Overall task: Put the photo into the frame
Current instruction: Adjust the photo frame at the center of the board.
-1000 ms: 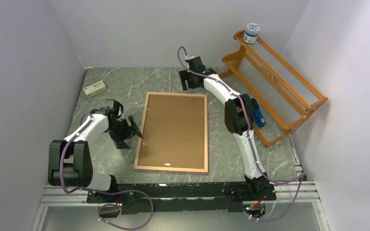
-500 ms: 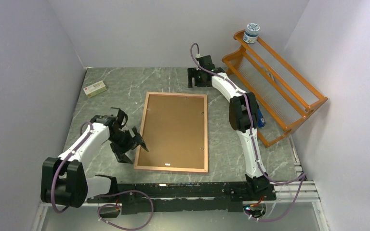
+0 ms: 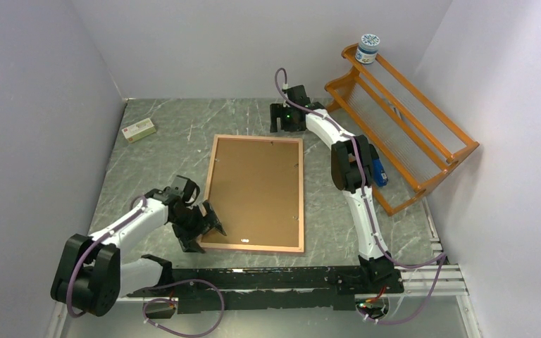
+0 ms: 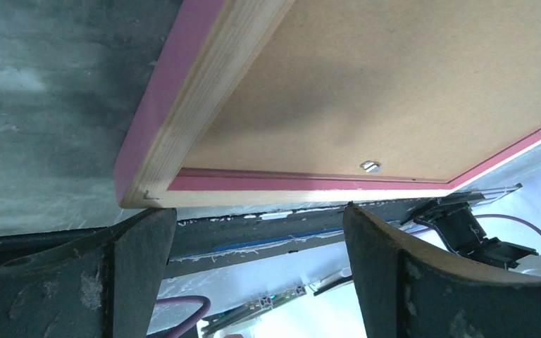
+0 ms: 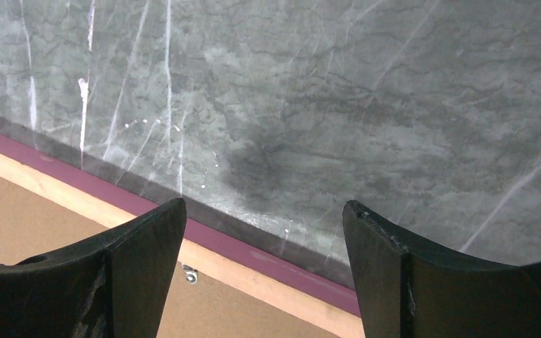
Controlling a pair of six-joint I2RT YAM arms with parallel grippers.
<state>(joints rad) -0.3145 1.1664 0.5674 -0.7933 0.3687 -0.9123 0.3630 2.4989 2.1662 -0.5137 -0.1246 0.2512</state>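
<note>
Thin pinkish wood frame (image 3: pixel 208 190) flat at the middle of the veined grey table (image 3: pixel 169 134), smooth brown backing board (image 3: pixel 257 190) facing up, my left pincer (image 3: pixel 208 229) spread wide at its near left corner, my right pincer (image 3: pixel 285 120) also apart, over its far edge.

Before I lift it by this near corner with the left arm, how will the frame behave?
Probably stiff: the frame shows a solid wooden rim and lies flat. Wide and thin, it would likely tilt and twist in the left fingers if held by one corner. Pushed, it should slide on the smooth table.
</note>
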